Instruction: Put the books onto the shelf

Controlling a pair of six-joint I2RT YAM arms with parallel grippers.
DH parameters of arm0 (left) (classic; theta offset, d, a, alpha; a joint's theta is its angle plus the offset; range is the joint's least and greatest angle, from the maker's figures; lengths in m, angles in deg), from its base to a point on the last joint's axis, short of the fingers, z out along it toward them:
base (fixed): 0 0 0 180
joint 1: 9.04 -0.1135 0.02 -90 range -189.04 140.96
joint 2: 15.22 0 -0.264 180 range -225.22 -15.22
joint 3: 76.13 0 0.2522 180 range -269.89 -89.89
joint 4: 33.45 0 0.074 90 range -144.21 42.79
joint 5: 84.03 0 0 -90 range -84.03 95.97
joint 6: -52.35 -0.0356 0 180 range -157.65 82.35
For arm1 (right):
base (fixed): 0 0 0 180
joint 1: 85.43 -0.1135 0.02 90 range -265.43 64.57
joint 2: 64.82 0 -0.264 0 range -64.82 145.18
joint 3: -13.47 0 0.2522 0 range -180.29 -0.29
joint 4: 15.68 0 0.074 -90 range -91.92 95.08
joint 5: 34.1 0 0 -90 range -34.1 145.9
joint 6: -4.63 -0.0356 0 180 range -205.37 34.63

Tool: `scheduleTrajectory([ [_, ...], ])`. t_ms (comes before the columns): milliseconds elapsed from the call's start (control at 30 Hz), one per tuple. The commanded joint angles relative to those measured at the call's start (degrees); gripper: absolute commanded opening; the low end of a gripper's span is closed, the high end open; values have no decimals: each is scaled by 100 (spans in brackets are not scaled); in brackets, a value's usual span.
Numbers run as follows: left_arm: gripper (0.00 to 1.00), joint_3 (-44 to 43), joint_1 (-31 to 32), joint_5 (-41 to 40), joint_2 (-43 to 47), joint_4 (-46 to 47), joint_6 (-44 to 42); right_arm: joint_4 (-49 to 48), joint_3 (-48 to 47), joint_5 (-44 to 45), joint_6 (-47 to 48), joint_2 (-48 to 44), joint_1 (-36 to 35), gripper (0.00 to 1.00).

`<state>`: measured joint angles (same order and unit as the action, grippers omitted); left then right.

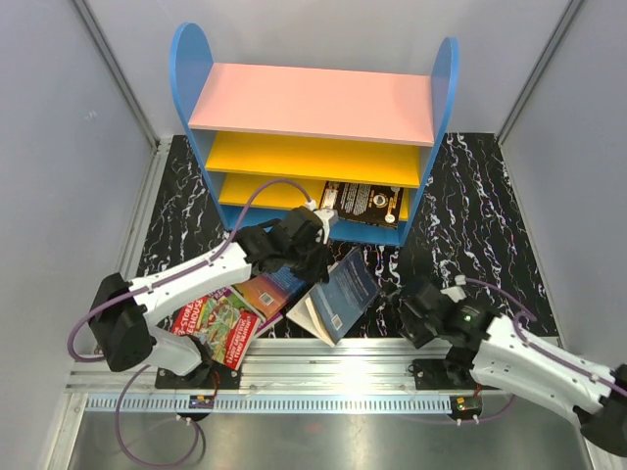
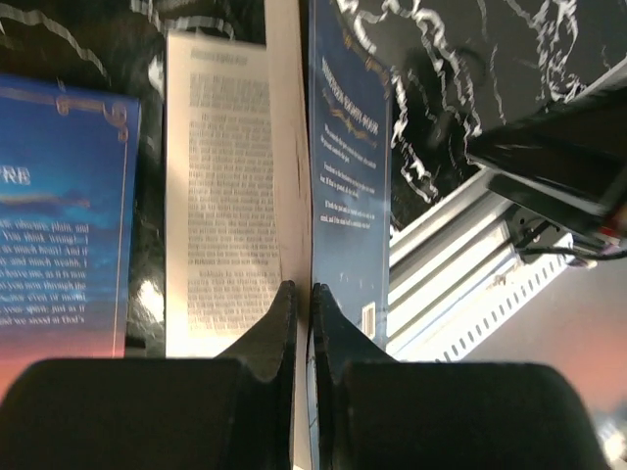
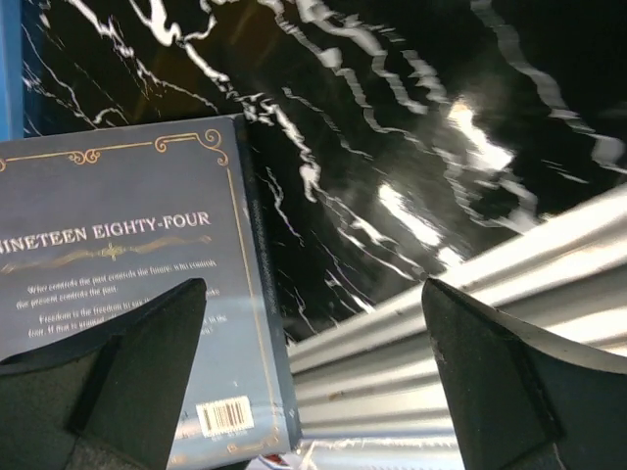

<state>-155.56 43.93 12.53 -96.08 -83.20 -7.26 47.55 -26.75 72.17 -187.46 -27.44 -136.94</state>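
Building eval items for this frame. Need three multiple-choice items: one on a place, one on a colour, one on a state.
1. Where does the black book with gold ornament lie?
A. on the pink board
B. on the lower yellow board
C. on the table beside the red book

2. What colour is the top board of the shelf?
A. pink
B. green
C. white

3. How do the left fingers stand?
A. wide open above the table
B. shut on the cover of the dark blue book
C. shut on the red book

Key:
1 B: the top view shows it on the lower yellow board.
2 A: the uppermost board is plainly pink.
3 B: the left wrist view shows both fingers pinched on that cover.
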Motion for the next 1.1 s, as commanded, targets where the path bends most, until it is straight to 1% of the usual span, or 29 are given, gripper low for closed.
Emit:
scheduleTrajectory([
  [0, 0, 54, -269, 995, 369, 443, 300, -1953, 140, -19, 399, 655, -35, 100],
  [67, 0, 80, -497, 1311, 430, 478, 467, -2597, 289, 183, 435, 726, -35, 100],
  [100, 0, 194, -576, 1416, 448, 600, 529, -3210, 543, 244, 330, 700, -35, 100],
  [133, 0, 264, -664, 1652, 492, 680, 694, -3468, 684, 375, 234, 648, -35, 100],
  [200, 0, 448, -989, 1986, 615, 908, 949, -4021, 1131, 490, -212, 394, -35, 100],
  [267, 0, 502, -1112, 2155, 667, 1067, 1082, -4086, 1274, 500, -285, 323, -35, 100],
  [333, 0, 520, -1201, 2339, 668, 1103, 1249, -3657, 1214, 395, -330, 296, -44, 100],
  [400, 0, 520, -1280, 2445, 651, 1199, 1363, -3550, 1187, 307, -330, 331, -35, 100],
  [467, 0, 546, -1324, 2560, 624, 1269, 1434, -3794, 1257, 149, -382, 540, -35, 100],
  [533, 0, 573, -1333, 2639, 572, 1375, 1513, -4278, 1310, 61, -426, 804, -35, 100],
  [633, 0, 669, -1342, 2709, 510, 1515, 1619, -4840, 1187, 8, -391, 1471, -44, 100],
  [667, 0, 696, -1351, 2709, 492, 1542, 1645, -4998, 1161, -27, -400, 1839, -35, 100],
  [700, 0, 757, -1359, 2744, 475, 1647, 1671, -5357, 1108, -54, -409, 2025, -44, 100],
  [800, 0, 932, -1412, 2858, 440, 1919, 1856, -5684, 1011, -203, -426, 2615, -52, 100],
  [867, 0, 1056, -1447, 2929, 413, 2130, 2005, -5773, 1028, -142, -549, 2817, -96, 100],
  [933, 0, 1301, -1482, 3034, 431, 2271, 2145, -6010, 1204, 32, -689, 2809, -105, 100],
  [1067, 0, 1899, -1500, 3149, 501, 2754, 2384, -6248, 1573, 446, -1015, 2389, -114, 100],
])
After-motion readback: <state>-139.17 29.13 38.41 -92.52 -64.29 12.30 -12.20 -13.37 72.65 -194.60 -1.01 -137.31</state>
